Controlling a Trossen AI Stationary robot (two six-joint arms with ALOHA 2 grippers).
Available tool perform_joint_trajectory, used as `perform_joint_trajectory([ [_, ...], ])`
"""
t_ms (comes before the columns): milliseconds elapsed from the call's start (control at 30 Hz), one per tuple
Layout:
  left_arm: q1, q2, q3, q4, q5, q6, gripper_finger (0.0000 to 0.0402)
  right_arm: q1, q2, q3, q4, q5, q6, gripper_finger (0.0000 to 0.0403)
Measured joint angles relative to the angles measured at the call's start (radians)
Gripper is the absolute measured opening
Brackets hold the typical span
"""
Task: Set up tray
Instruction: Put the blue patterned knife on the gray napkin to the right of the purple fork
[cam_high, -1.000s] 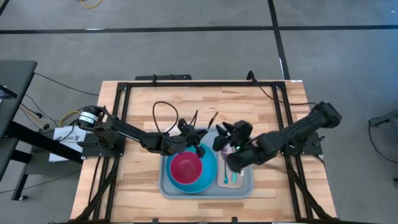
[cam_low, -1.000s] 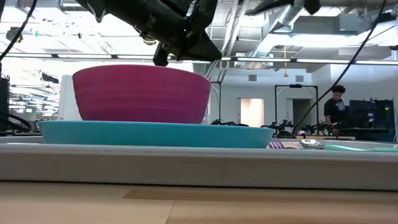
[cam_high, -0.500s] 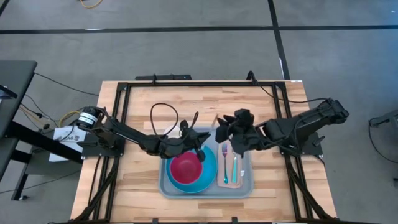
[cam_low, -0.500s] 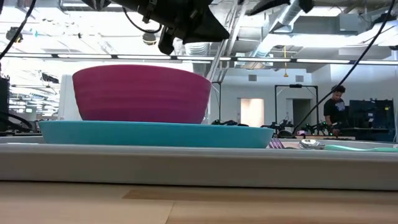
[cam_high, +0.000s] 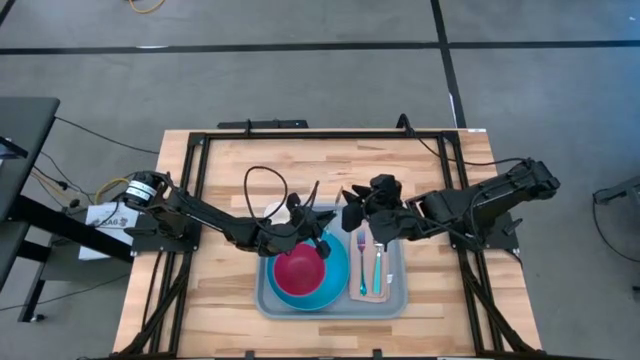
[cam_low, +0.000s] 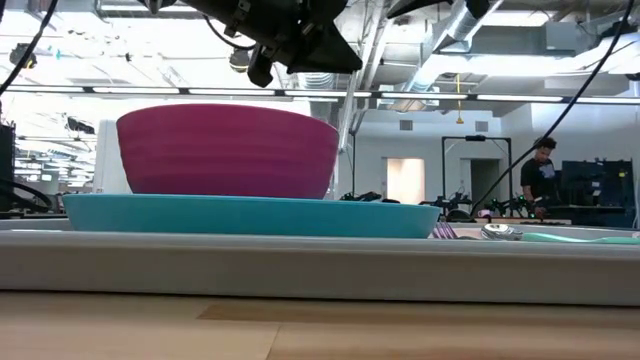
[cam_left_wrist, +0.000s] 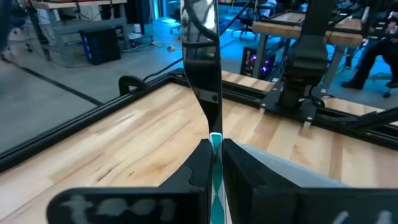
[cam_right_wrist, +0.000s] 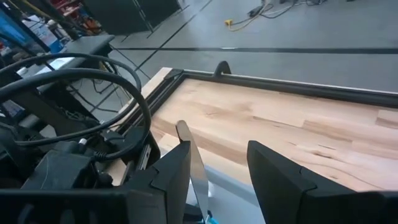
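Now right pincer (cam_high: 352, 213) lifted off tray (cam_high: 392, 300), cutlery (cam_high: 371, 264) uncovered.

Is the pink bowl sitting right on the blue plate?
Touching. The low view shows the pink bowl resting directly on the blue plate, with no gap between its base and the plate's surface.

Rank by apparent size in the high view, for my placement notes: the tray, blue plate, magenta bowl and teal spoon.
1. Grey-blue rectangular plastic tray
2. Round bright-blue plate
3. Magenta round bowl
4. Teal-handled spoon, beside a similar-sized fork
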Motion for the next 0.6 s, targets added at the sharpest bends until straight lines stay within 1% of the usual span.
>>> perform_joint_trajectory([
  [233, 0.001, 0.0, -0.001, -0.034, -0.052, -0.019, 0.0006, 0.017, 0.0, 0.0, -0.037, 0.017, -0.002, 0.0153],
  [367, 0.001, 0.0, -0.001, -0.032, -0.055, -0.045, 0.0006, 0.025, 0.0, 0.0, -0.044, 0.03, -0.002, 0.0153],
  [433, 0.003, 0.0, 0.001, -0.028, -0.051, -0.055, 0.0006, 0.018, 0.0, 0.0, -0.044, 0.04, -0.002, 0.0153],
  [500, 0.003, 0.0, 0.015, -0.027, -0.02, -0.056, 0.0006, 0.002, 0.0, 0.0, -0.04, 0.055, -0.003, 0.0153],
  [600, 0.003, 0.0, 0.034, -0.024, 0.004, -0.053, 0.0006, -0.032, 0.0, 0.0, -0.009, 0.026, -0.046, 0.0153],
])
